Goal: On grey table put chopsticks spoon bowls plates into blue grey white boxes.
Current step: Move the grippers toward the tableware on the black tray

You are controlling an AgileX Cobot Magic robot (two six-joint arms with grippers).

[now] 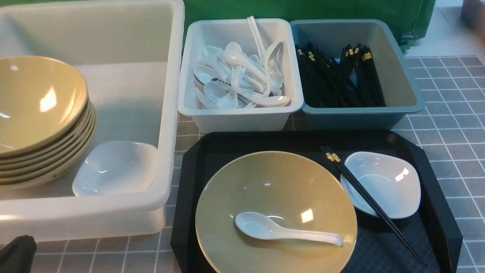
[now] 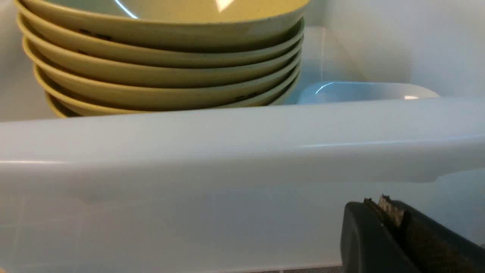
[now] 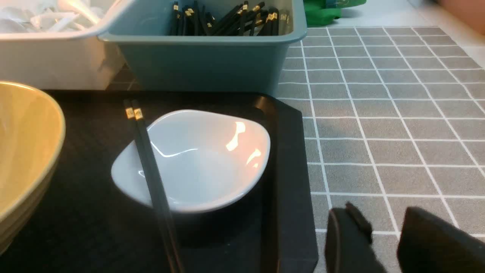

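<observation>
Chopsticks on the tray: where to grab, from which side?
Grip the chopsticks where they cross the rim of the white dish, raised off the black tray. Come from above, jaws across both sticks; lying side by side, one pinch likely takes both.

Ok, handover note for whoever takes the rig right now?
Left fingers shut, empty, outside the large white box. Right fingers open, empty, beside the black tray.
Done: bowl stack and a plate in that box; spoons in grey-white box; chopsticks in blue box.
Left, on the tray: loose bowl holding spoon, second plate with chopstick pair across it.
</observation>
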